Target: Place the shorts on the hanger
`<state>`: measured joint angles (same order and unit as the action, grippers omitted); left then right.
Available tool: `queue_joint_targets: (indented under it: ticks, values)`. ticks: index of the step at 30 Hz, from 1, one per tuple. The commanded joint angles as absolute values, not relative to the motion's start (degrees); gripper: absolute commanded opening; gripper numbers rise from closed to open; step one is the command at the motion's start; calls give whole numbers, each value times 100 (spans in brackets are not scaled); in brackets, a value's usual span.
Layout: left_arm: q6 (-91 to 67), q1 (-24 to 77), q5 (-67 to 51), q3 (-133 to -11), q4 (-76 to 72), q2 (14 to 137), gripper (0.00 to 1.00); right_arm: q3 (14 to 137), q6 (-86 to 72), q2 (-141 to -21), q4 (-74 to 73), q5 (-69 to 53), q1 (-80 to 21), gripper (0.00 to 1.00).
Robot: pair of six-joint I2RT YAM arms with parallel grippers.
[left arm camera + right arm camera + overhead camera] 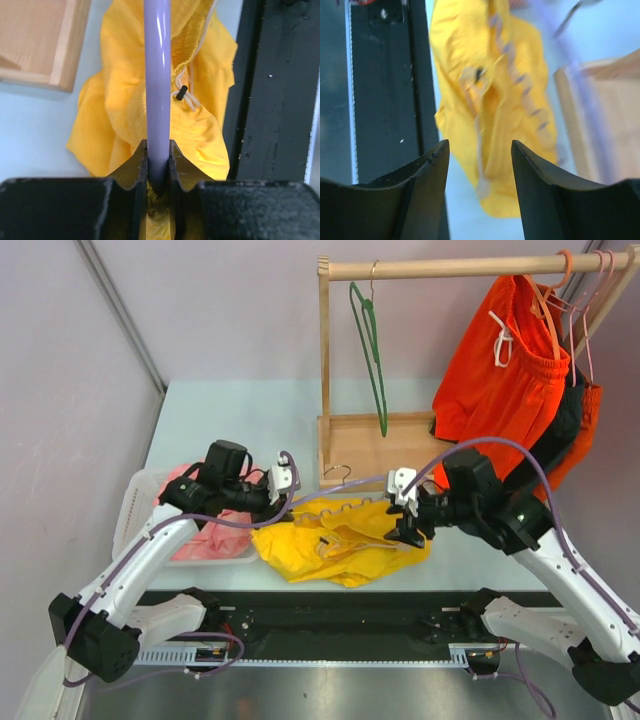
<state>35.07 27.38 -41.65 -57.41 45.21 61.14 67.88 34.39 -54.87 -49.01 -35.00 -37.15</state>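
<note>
I am pinching the hanger (157,75) in my left gripper (158,172), jaws closed tight on its lilac bar, probably to steady it for threading. The shorts (340,540) are lying crumpled on the table (230,410), at six o'clock from the wooden rack base (370,445). My right gripper (479,147) is hovering, half open, at their three o'clock edge, likely readying a grab.

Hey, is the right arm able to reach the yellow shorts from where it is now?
Probably yes. The right gripper is open right by the shorts, nothing between them; only the hanger, clamped in the left gripper, crosses the fabric.
</note>
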Motion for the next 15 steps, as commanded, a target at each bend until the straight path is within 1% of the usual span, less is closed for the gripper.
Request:
queue_joint_targets:
  ticks: [1,3,8,10,11,15]
  values:
    - [3243,2505,-4078,-5774,4175,6126,0,6171,3112,-5124,-5142,-2954,-3771,54]
    - [3226,2487,-4008,-5809,4210,6214,0,5960,2989,-5045,-4906,-2646,-3771,51]
    - [3568,2452,-4113,-5854,4377,6214,0,5757,2874,-4746,-4387,-2645,-3648,59]
    - [3813,2461,-4157,-5897,4586,6231,0,5766,2874,-4667,-3922,-2724,-3647,63]
    - [3936,2461,-4183,-5924,4692,6258,0,5792,2839,-4667,-3572,-2716,-3647,63]
    - [4577,2470,-4403,-6055,5132,6240,0,6055,2768,-4903,-3077,-2663,-3674,68]
